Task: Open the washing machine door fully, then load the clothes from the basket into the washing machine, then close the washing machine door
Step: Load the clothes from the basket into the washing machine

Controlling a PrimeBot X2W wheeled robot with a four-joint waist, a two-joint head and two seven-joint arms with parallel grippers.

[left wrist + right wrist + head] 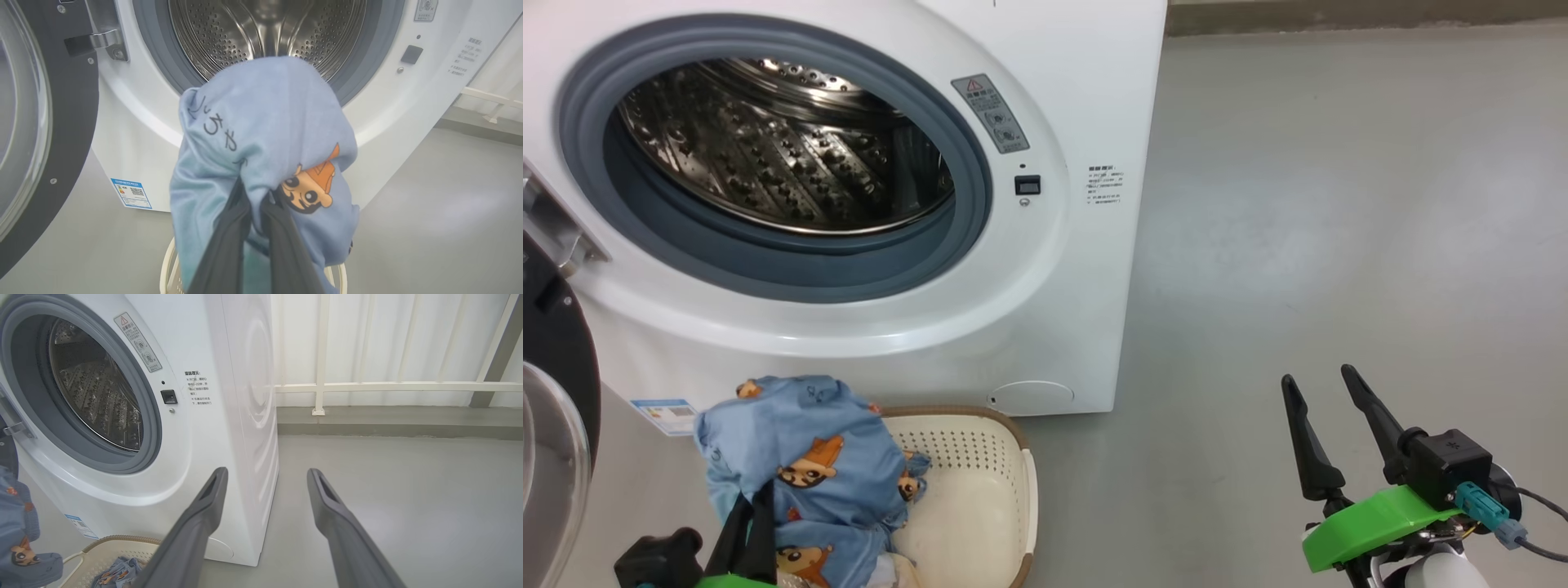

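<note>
The left fingers were clenched on the blue clothes, which draped over their tips above the basket, with the open washing machine drum just beyond. The right fingers stood spread, holding nothing.

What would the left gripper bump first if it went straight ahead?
Likely the washing machine: the left gripper, shut on the blue clothes, points about at the lower edge of its open mouth, though the cloth hides exactly where.
</note>
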